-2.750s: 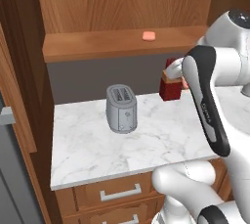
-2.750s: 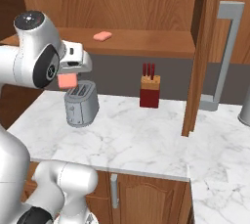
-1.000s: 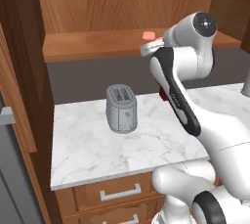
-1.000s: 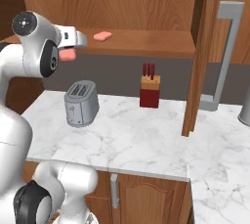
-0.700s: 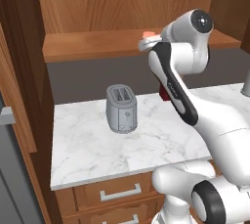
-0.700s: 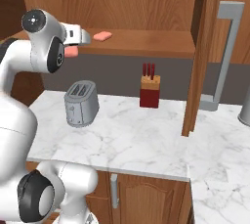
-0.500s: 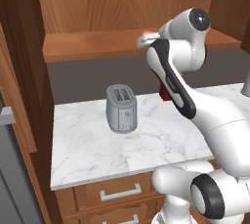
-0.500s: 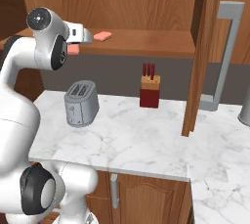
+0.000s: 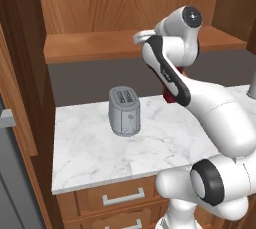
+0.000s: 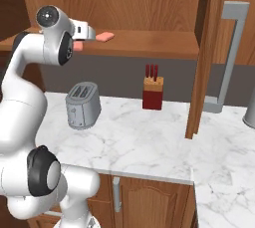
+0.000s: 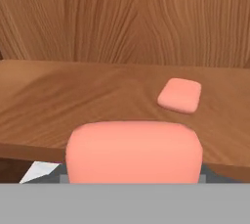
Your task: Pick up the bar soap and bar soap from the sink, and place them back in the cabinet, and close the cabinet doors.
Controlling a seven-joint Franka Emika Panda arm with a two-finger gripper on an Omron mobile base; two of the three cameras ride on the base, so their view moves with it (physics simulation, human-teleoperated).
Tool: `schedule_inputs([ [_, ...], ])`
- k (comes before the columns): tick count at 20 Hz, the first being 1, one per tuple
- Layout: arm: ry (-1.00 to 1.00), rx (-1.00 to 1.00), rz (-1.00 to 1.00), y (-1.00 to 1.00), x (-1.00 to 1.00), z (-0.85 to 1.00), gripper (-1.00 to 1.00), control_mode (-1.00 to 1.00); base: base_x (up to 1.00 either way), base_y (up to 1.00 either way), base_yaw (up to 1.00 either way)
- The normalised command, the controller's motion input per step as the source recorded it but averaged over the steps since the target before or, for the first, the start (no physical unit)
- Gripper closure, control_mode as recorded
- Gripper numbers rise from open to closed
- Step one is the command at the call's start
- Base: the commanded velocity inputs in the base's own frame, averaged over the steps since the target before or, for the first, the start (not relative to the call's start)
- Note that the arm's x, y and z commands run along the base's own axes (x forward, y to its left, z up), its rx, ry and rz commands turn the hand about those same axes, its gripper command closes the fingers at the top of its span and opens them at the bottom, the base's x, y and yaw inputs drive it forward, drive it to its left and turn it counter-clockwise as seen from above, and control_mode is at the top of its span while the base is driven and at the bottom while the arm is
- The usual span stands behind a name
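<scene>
Bar soap number one already on the cabinet shelf, second bar soap held in the gripper just short of shelf's front edge; placing and door-closing left.

A grey two-slot toaster stands upright on the white marble tabletop, towards its back. To the right of the toaster, well apart from it and close to the dark back wall, a dark red knife block stands with three handles sticking up. Below the tabletop's front edge, under the toaster, wooden drawers carry short horizontal grey handles. Far right of the toaster, a grey vessel sits at the tabletop's edge.
</scene>
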Motion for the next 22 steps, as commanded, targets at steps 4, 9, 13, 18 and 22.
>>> schedule_inputs([
  [4, 0.00, 0.00, 0.00, 0.12, 0.38, 0.00, 1.00, -1.00, 0.00, 0.00, 0.00],
  [9, 0.00, 0.00, 0.00, 0.11, 0.36, -0.02, 1.00, -1.00, 0.00, 0.00, 0.00],
  [13, 0.00, 0.00, 0.00, 0.14, 0.36, -0.10, 1.00, -1.00, 0.00, 0.00, 0.00],
  [18, 0.00, 0.00, 0.00, 0.17, 0.37, -0.16, 1.00, -1.00, 0.00, 0.00, 0.00],
  [22, 0.00, 0.00, 0.00, 0.16, 0.38, -0.13, 1.00, -1.00, 0.00, 0.00, 0.00],
])
